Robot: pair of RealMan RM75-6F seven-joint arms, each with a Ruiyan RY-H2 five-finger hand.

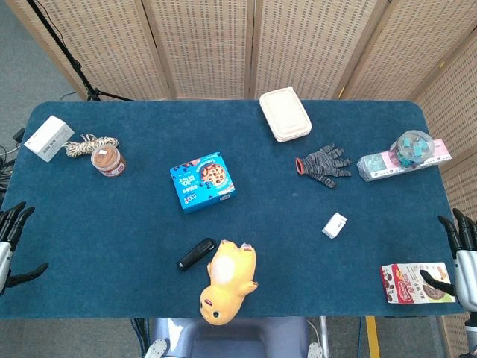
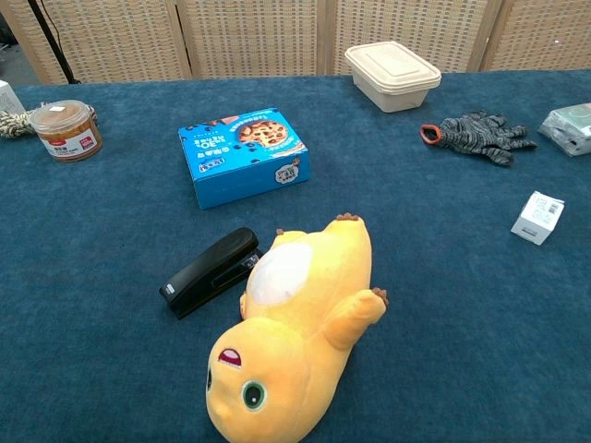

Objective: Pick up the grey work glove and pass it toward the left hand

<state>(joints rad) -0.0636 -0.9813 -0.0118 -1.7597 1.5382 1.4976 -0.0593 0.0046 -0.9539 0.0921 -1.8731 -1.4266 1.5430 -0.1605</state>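
Grey work glove (image 1: 323,165) between takeaway box (image 1: 285,114) and small white box (image 1: 335,224).

1. Grey work glove (image 1: 323,165) lies flat with bare cloth in front of it, so there's room from the near side.
2. Cream lidded container (image 1: 285,114) sits just behind it, and the wrapped packet (image 1: 403,159) is close on its right (tight there).
3. Small white box (image 1: 335,225) stands between the glove and the right hand (image 1: 460,257).
4. Leftwards, the blue cookie box (image 1: 202,182), black stapler (image 1: 196,254) and yellow plush (image 1: 228,282) block mid-table.
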